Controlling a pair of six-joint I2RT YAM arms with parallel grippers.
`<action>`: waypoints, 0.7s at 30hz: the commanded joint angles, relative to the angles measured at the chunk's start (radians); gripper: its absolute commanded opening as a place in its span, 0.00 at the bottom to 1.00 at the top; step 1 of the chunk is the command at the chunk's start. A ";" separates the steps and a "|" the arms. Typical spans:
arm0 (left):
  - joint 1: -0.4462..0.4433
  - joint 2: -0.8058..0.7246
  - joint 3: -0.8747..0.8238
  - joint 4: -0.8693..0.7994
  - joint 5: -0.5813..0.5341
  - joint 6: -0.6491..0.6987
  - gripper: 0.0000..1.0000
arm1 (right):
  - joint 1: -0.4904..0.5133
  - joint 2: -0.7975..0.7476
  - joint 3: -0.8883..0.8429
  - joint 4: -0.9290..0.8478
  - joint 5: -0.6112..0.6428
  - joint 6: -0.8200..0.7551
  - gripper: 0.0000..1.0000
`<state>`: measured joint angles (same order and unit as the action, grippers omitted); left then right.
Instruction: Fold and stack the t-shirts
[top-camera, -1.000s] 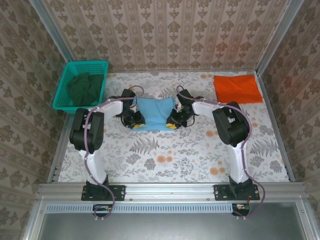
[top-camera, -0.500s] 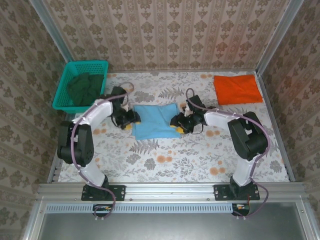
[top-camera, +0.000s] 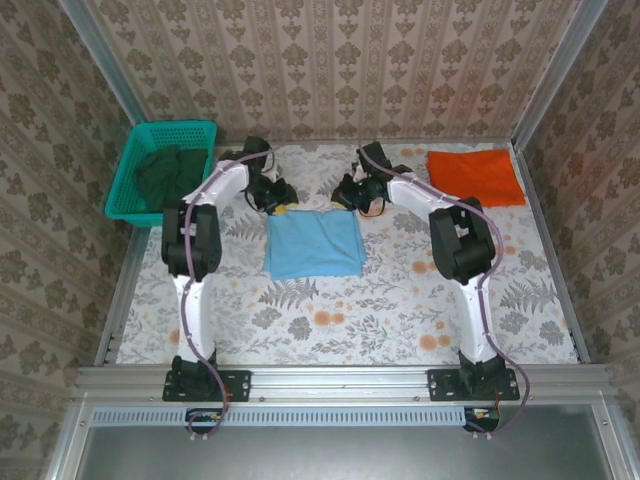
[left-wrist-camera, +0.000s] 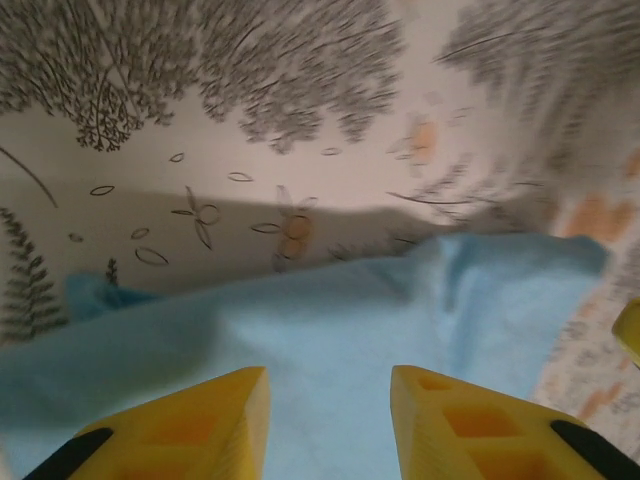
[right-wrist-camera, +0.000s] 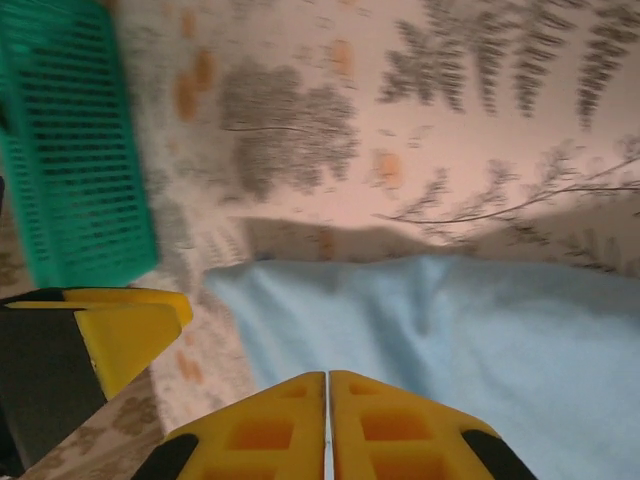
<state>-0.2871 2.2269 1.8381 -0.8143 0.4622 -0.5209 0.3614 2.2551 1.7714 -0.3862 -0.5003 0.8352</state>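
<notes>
The light-blue t-shirt (top-camera: 313, 243) lies folded into a flat rectangle at mid-table; no print shows on its upper face. Both grippers hover at its far edge. My left gripper (top-camera: 279, 205) is at the far left corner, and in the left wrist view its yellow fingers (left-wrist-camera: 200, 420) stand apart over the blue cloth (left-wrist-camera: 330, 320) with nothing between them. My right gripper (top-camera: 347, 199) is at the far right corner, its fingers (right-wrist-camera: 290, 420) pressed together above the shirt (right-wrist-camera: 480, 330) and holding nothing. The orange t-shirt (top-camera: 475, 177) lies folded at the back right.
A green basket (top-camera: 130, 165) holding dark green cloth (top-camera: 168, 175) stands at the back left, close to the left arm. In the right wrist view the basket (right-wrist-camera: 70, 150) shows beyond the left gripper's yellow finger (right-wrist-camera: 125, 330). Patterned walls close in the table's back and sides.
Both grippers moved from the shirt's side edges to its far edge. The blue shirt now lies as a squared rectangle. The right jaws have shut.
</notes>
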 joint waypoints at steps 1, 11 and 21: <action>0.017 0.049 0.015 0.009 -0.031 -0.012 0.35 | -0.019 0.077 0.064 -0.120 0.034 -0.023 0.10; 0.097 0.013 -0.230 0.117 -0.075 -0.063 0.34 | -0.088 0.124 -0.026 -0.094 0.032 0.036 0.09; 0.109 -0.145 -0.204 0.128 -0.023 -0.061 0.73 | -0.087 -0.068 -0.101 0.009 -0.003 0.048 0.48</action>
<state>-0.2062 2.1490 1.6119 -0.6170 0.5003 -0.5911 0.2863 2.2940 1.7138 -0.3695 -0.5461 0.8791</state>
